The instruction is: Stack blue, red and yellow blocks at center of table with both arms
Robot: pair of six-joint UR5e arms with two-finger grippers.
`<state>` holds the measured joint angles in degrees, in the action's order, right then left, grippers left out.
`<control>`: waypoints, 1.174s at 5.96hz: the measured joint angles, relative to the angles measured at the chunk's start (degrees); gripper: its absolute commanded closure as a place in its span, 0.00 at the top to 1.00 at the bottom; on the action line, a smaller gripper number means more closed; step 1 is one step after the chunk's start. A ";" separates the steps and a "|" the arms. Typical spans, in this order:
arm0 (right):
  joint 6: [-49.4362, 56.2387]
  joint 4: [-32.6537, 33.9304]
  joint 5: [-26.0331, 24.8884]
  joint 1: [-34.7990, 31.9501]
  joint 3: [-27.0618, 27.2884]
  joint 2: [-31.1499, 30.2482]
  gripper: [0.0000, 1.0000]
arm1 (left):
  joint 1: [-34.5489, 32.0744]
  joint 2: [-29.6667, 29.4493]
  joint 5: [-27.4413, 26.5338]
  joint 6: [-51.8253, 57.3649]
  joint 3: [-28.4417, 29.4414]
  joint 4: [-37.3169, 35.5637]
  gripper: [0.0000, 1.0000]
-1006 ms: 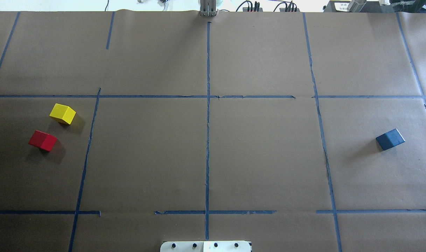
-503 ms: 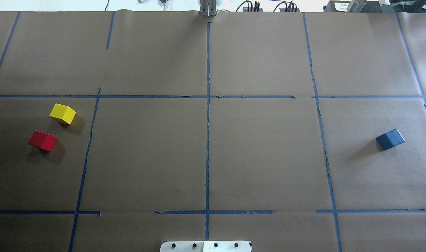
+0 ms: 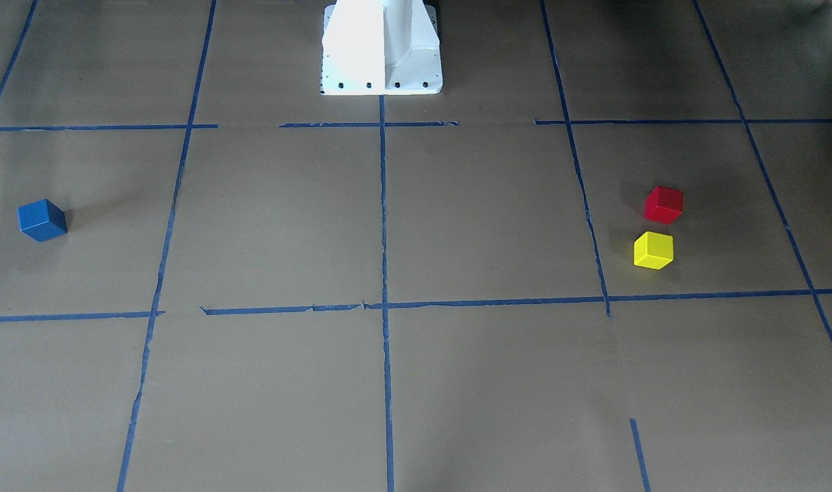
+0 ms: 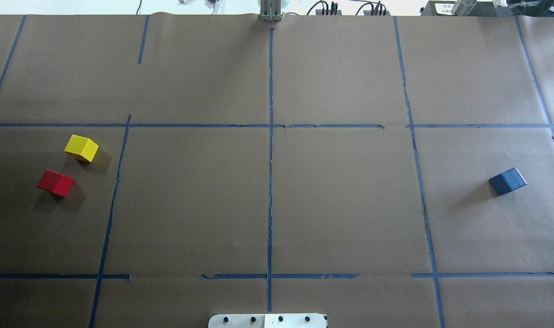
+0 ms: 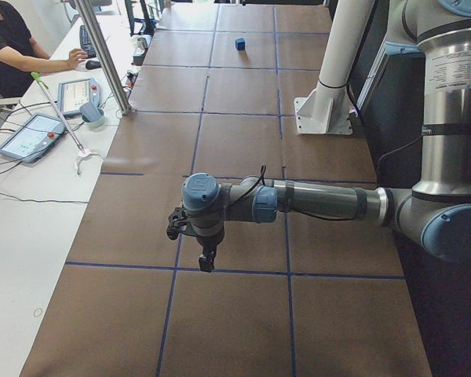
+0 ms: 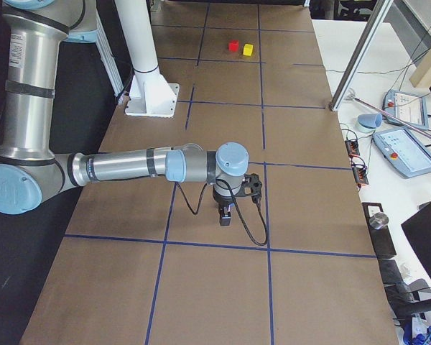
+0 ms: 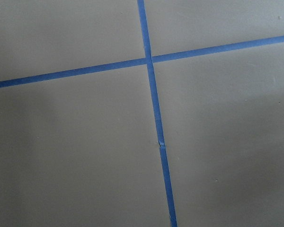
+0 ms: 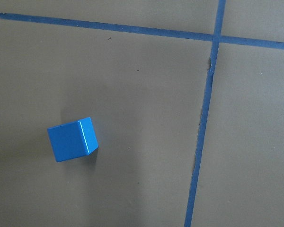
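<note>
The yellow block and the red block lie close together on the table's left side, but on the right in the front-facing view: yellow, red. The blue block lies alone at the far right; the right wrist view shows it below the camera. The left gripper shows only in the exterior left view and the right gripper only in the exterior right view. Both hang above the paper, and I cannot tell whether they are open or shut. The left wrist view shows only paper and tape.
Brown paper with blue tape lines covers the table. The robot's white base stands at the near middle edge. Tablets and cables lie on the white bench beside the table, where a person sits.
</note>
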<state>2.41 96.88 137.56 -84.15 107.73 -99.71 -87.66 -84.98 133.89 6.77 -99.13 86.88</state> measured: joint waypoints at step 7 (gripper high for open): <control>-6.44 -20.83 -3.82 16.67 -5.72 3.08 1.00 | 0.20 -0.29 0.12 -2.40 -2.33 0.39 1.00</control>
<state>-4.03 76.05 133.75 -67.48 102.00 -96.63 -87.46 -85.26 134.01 4.36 -101.47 87.28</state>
